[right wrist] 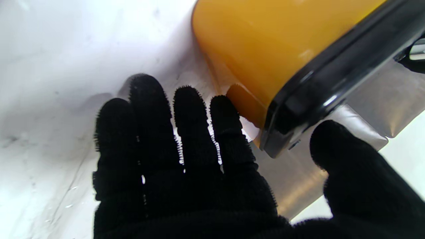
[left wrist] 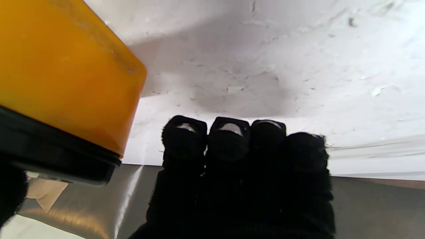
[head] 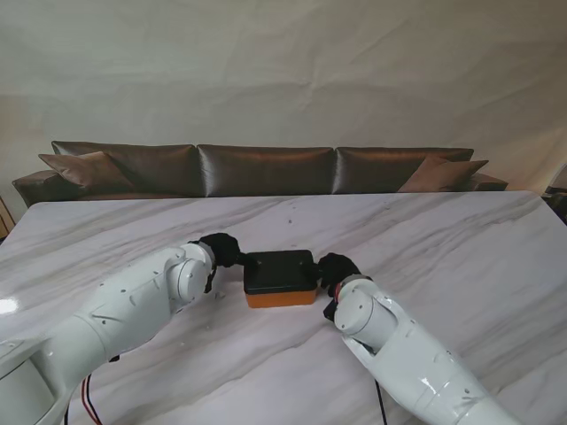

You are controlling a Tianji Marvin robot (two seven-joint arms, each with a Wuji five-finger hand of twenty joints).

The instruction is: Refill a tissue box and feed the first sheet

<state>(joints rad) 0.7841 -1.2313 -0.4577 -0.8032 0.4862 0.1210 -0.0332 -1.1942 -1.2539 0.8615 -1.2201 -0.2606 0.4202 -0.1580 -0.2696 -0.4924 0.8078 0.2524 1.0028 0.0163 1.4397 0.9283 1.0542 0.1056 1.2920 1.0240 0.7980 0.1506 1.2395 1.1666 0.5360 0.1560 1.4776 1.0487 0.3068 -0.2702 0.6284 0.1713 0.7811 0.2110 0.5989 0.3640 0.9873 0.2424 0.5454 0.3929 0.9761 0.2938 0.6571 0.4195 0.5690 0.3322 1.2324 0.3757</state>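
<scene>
Orange-bodied and capped with a glossy black plastic lid, the rectangular tissue box [head: 280,279] is sitting at the centre of the stand's frame on the white marbled table [head: 443,248], and we are bracketing it from both ends. We judge this placement is meant to steady the box so the lid can be lifted off for refilling; the lid is still on.

Our left hand [head: 221,250], black-gloved, is resting at the box's left end. In the left wrist view its four fingers [left wrist: 229,139] are lying together and extended over the table, with what seems to be the thumb over the lid's edge, but we cannot tell whether it is gripping.

Our right hand [head: 337,268] is at the right end, fingers [right wrist: 186,119] slightly apart and thumb spread wide, straddling the lid's corner without clamping it.

Beyond the table, a brown leather sofa [head: 266,170] is filling the middle of the frame.
</scene>
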